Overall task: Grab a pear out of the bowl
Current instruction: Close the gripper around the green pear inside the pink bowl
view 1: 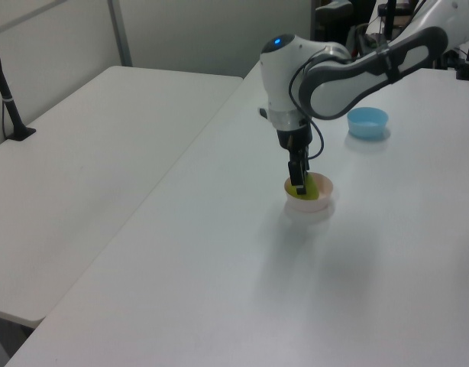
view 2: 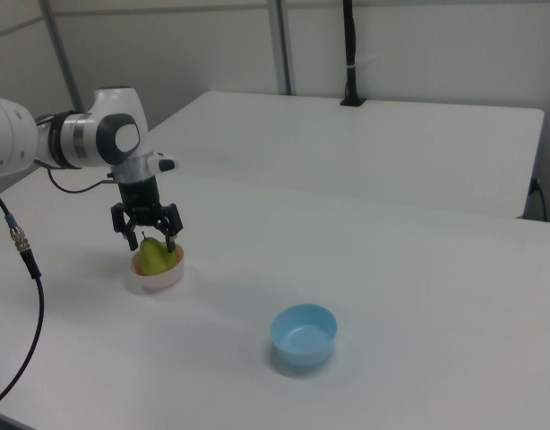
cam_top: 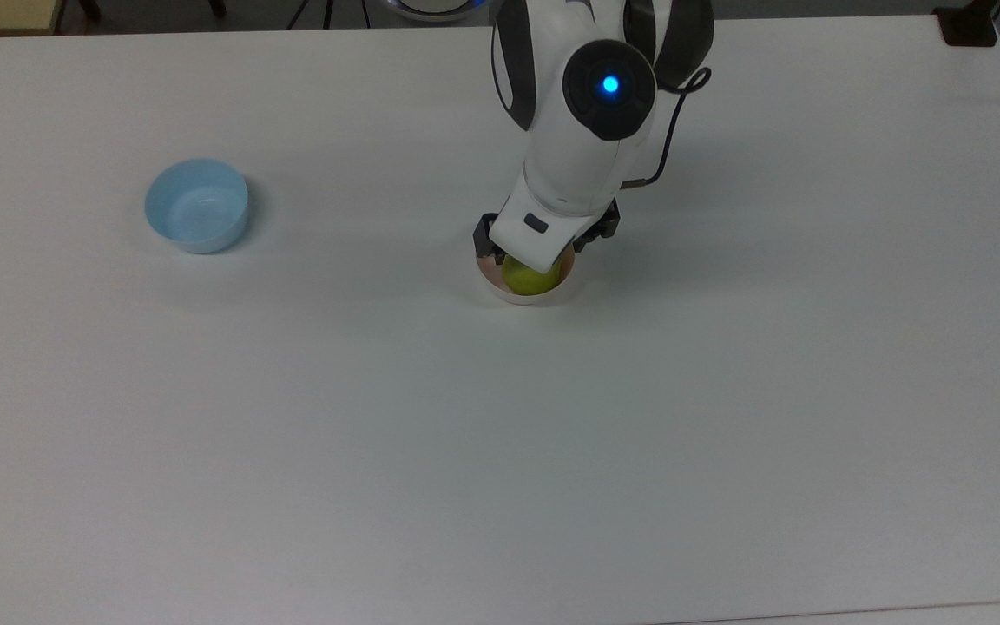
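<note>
A yellow-green pear (view 2: 155,259) lies in a small pale pink bowl (view 2: 158,279) on the white table. My gripper (view 2: 150,244) is lowered over the bowl and open, with one finger on each side of the pear's upper part. Whether the fingers touch the pear cannot be told. In the top view the arm's white hand (cam_top: 543,233) covers most of the bowl (cam_top: 513,297), and a strip of the pear (cam_top: 528,278) shows beneath it. In the left view the gripper (view 1: 299,186) hangs in front of the pear (view 1: 316,189) inside the bowl (view 1: 311,206).
A light blue bowl (cam_top: 197,205) stands apart at the top view's left and holds nothing; it also sits at the right view's lower middle as the blue bowl (view 2: 303,336). A second white table (view 1: 89,145) adjoins at the left view's left.
</note>
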